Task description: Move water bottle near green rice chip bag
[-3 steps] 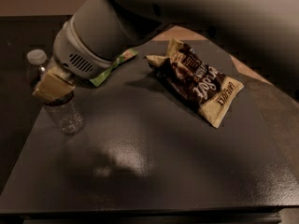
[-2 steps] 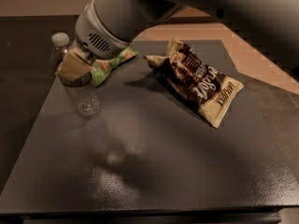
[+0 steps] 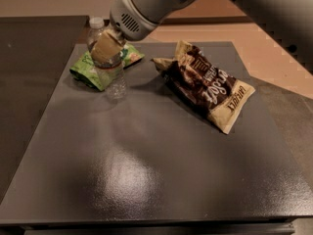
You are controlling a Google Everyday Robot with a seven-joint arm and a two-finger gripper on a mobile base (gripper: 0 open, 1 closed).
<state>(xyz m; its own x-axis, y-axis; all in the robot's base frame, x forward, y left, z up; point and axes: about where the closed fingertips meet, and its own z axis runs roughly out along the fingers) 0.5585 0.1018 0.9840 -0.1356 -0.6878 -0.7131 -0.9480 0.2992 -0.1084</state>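
The water bottle point(image 3: 111, 75) is clear ribbed plastic with a white cap at the back left of the dark table. My gripper point(image 3: 107, 48) is shut on the water bottle around its upper body, with a tan finger pad across it. The bottle stands roughly upright, its base at the front edge of the green rice chip bag point(image 3: 88, 70), which lies flat just behind and left of it. The bottle and the finger pad cover part of the bag's middle.
A larger brown-and-cream crinkled bag point(image 3: 208, 84) lies at the back right of the table point(image 3: 146, 170). The table's left edge runs close to the green bag. A lighter floor area shows beyond the far right edge.
The gripper has carried the water bottle away from the left edge toward the back and right, ending beside the green rice chip bag. The brown bag has not moved.
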